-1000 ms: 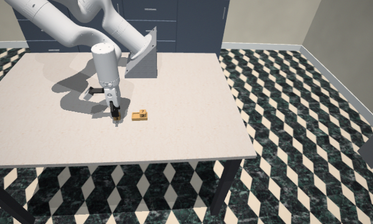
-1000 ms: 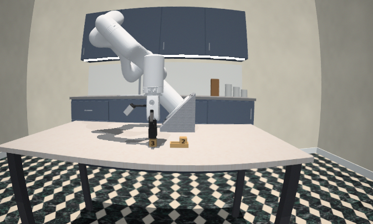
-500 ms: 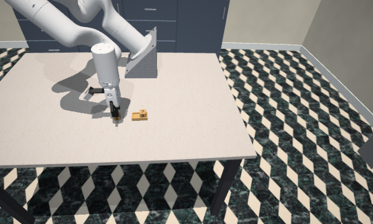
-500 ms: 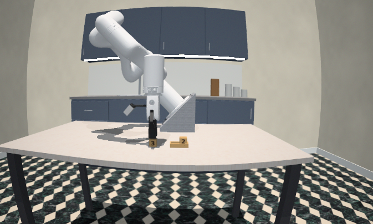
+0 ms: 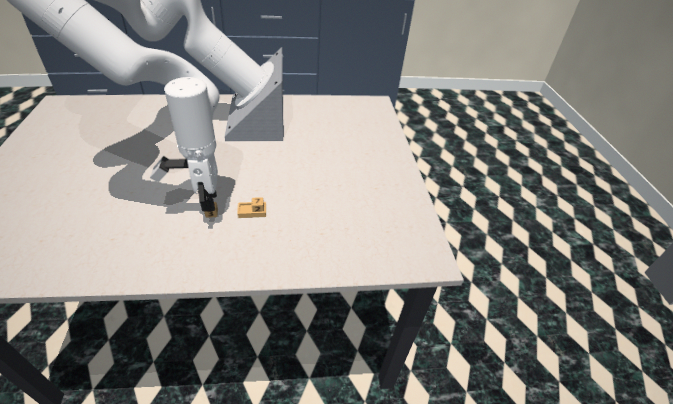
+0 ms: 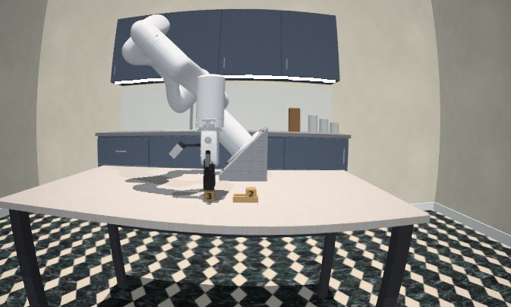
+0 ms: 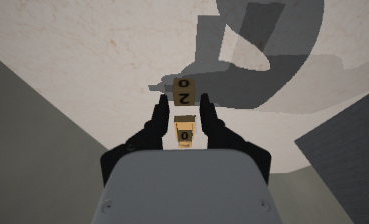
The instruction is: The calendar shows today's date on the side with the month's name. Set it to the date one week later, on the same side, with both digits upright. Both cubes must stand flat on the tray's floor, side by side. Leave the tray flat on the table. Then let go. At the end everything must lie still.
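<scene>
A loose wooden cube [image 5: 210, 213] [image 6: 209, 196] [image 7: 184, 92] appears to stand on the table, left of the tray. It shows a 3 to the front; the wrist view shows a 0 and a 2 on it. My gripper [image 5: 207, 207] [image 6: 209, 188] [image 7: 184, 102] points down over it and is open, with a gap between the cube and each finger in the wrist view. The wooden tray [image 5: 246, 215] [image 6: 239, 198] [image 7: 184, 119] lies flat. The other cube [image 5: 257, 205] [image 6: 250, 191] [image 7: 184, 135] sits in its right part, with an upright 2 in front and a 7 on top. The tray's left part is empty.
The arm's grey wedge-shaped base [image 5: 260, 123] [image 6: 250, 164] [image 7: 345, 150] stands behind the cubes and tray, toward the back of the table [image 5: 328, 241] [image 6: 306, 206]. The arm's shadow falls around the loose cube and behind it.
</scene>
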